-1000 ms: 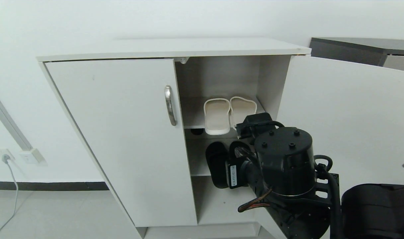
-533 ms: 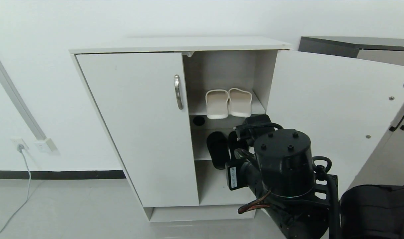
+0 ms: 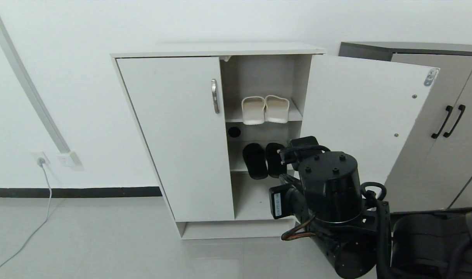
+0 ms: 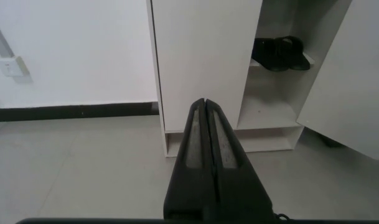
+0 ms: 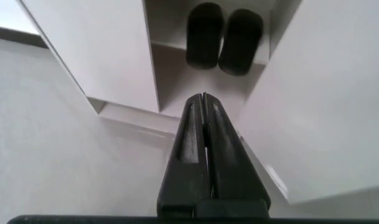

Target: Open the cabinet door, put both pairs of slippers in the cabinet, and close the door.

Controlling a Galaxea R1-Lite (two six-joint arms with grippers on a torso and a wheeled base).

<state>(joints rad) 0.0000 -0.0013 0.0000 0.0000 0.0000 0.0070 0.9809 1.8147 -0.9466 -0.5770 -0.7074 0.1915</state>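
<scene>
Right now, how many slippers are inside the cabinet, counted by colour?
White slippers: 2
Black slippers: 2
Total: 4

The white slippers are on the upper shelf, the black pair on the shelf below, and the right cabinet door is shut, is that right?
Not quite: the right cabinet door stands wide open, as the head view shows. The rest holds: the white slippers sit on the upper shelf, the black pair on the shelf below.
</scene>
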